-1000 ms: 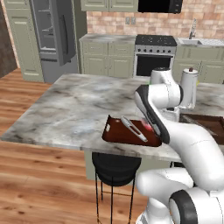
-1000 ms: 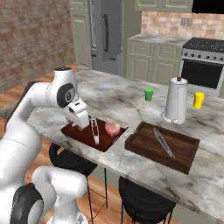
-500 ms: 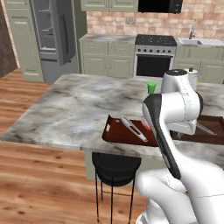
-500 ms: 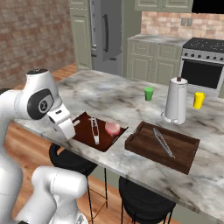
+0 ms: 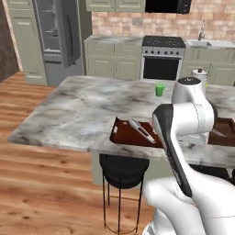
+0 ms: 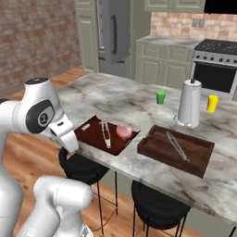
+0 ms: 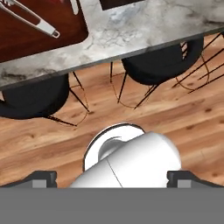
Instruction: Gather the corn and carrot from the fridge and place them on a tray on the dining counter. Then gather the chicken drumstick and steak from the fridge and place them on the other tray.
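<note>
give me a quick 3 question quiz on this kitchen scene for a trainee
1. True or false: the left tray holds tongs and a pink piece of meat.
2. Which thing stands nearest the tall white jug on the counter? A) green cup B) yellow cup C) stool
3. Fill in: the right tray holds only a pair of ____.

Key
1. True: both lie inside that tray.
2. B: the yellow cup stands just beside the jug, and the green cup is farther off.
3. Tongs.
</note>
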